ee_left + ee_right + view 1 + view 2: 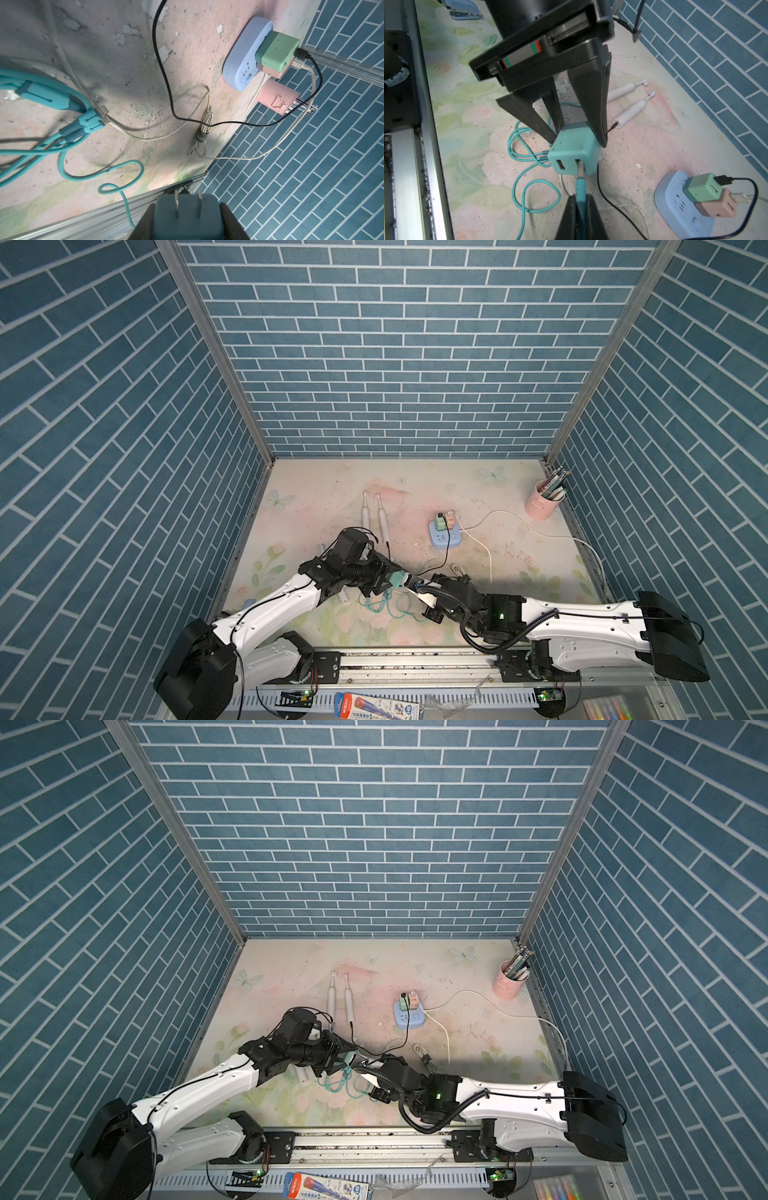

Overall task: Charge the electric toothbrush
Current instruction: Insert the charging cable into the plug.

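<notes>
Two end effectors cooperate: left end effector clamps a teal adapter; right end effector pinches its USB plug. Push straight, adapter steady. Electric toothbrushes lie toward the counter's left edge.

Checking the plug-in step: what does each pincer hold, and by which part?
Left pincer clamps the teal adapter by its sides; right pincer pinches the teal cable's plug body.

Pink pen cup in far corner, blue stapler, printed box below rail
</notes>
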